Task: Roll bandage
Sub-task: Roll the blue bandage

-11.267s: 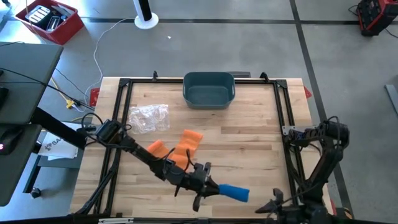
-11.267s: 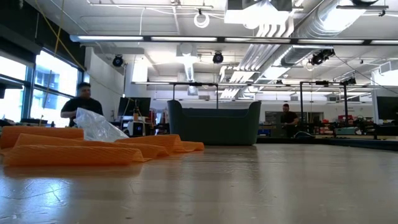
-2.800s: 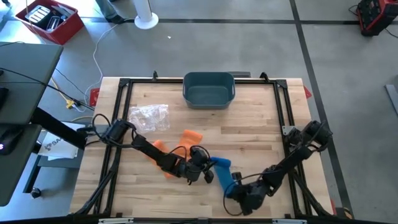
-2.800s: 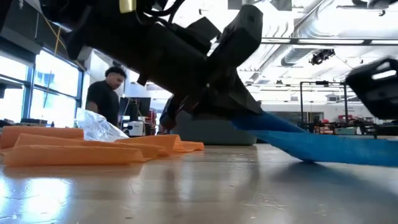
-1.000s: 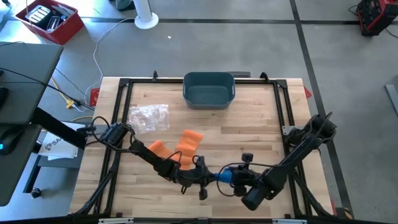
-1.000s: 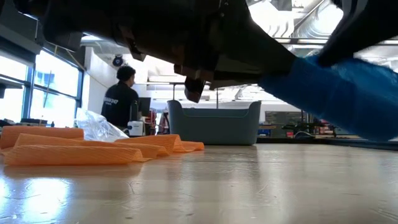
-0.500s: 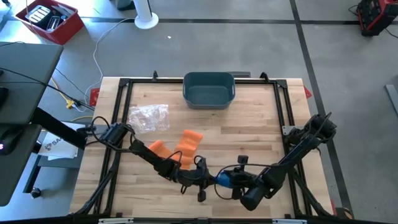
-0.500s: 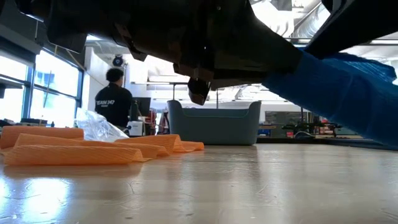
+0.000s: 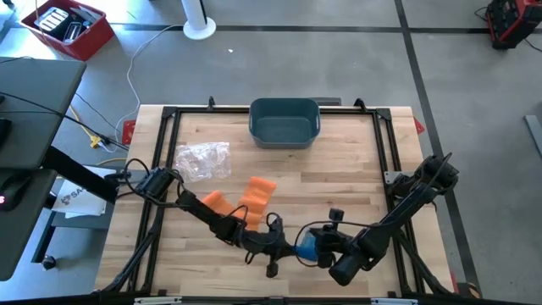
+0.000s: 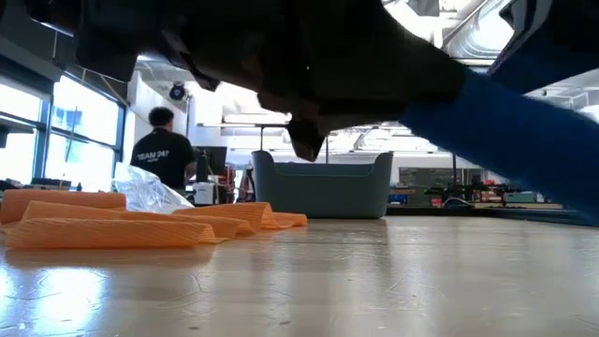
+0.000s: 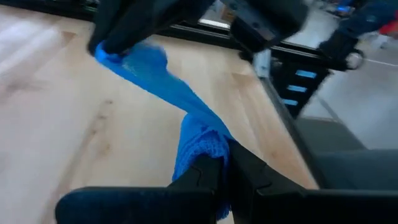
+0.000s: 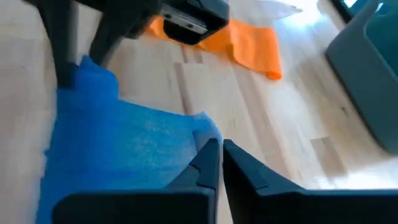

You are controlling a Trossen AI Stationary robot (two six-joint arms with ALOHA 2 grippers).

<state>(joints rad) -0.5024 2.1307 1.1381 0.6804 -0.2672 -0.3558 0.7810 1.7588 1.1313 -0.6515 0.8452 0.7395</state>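
Wood table (image 9: pixel 356 182), blue bandage (image 11: pixel 186 106) stretched, twisted

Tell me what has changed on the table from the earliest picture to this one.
The right hand, first parked at the table's near right edge, has come in and pinched one end of the blue bandage. The left hand keeps its grip on the other end, so the bandage now hangs bunched between them, off the wood. The orange bandages, plastic bag and bin stayed put.

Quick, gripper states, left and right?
Left gripper: shut on the blue bandage.
Right gripper: shut on the same blue bandage.
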